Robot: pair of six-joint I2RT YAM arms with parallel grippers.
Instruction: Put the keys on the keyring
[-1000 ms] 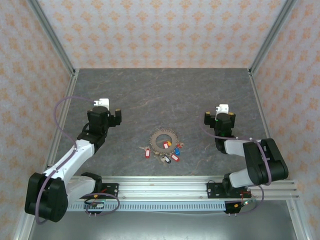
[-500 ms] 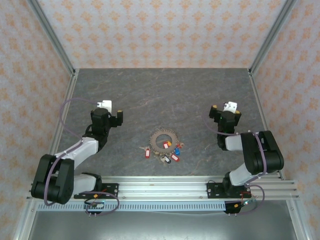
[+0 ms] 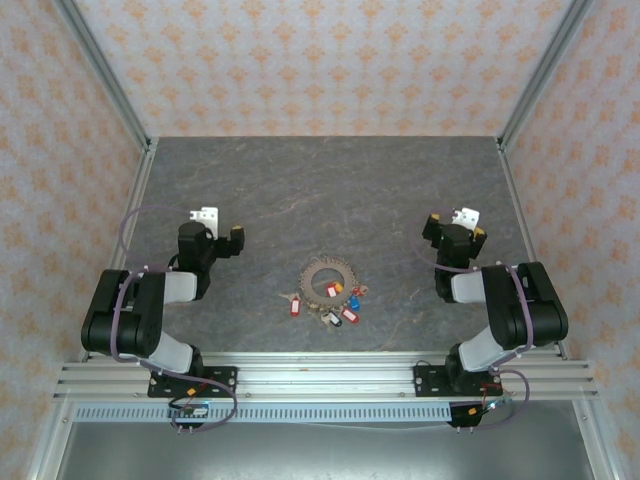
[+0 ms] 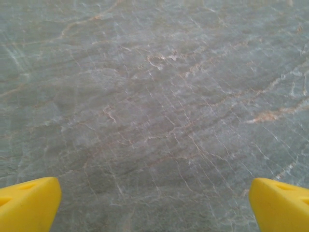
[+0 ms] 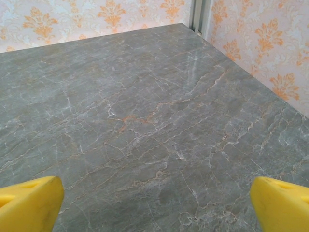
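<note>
Lying toward the near middle of the grey veined stone counter (image 3: pixel 330 190), the flat brownish-grey toothed keyring (image 3: pixel 312 276) has the small silver keys with red and blue plastic tags (image 3: pixel 349 315) bunched along its near rim. The left claw (image 4: pixel 154 208) and right claw (image 5: pixel 154 208) sit well apart on either side, both spread wide, holding nothing, yellow fingertips (image 4: pixel 29 203) over bare counter.

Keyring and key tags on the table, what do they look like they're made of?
The keyring looks like flat, matte brownish-grey metal or fibre board; its dull toothed rim leaves that open. The key tags look like smooth plastic, given their solid red, blue and yellow colours.
</note>
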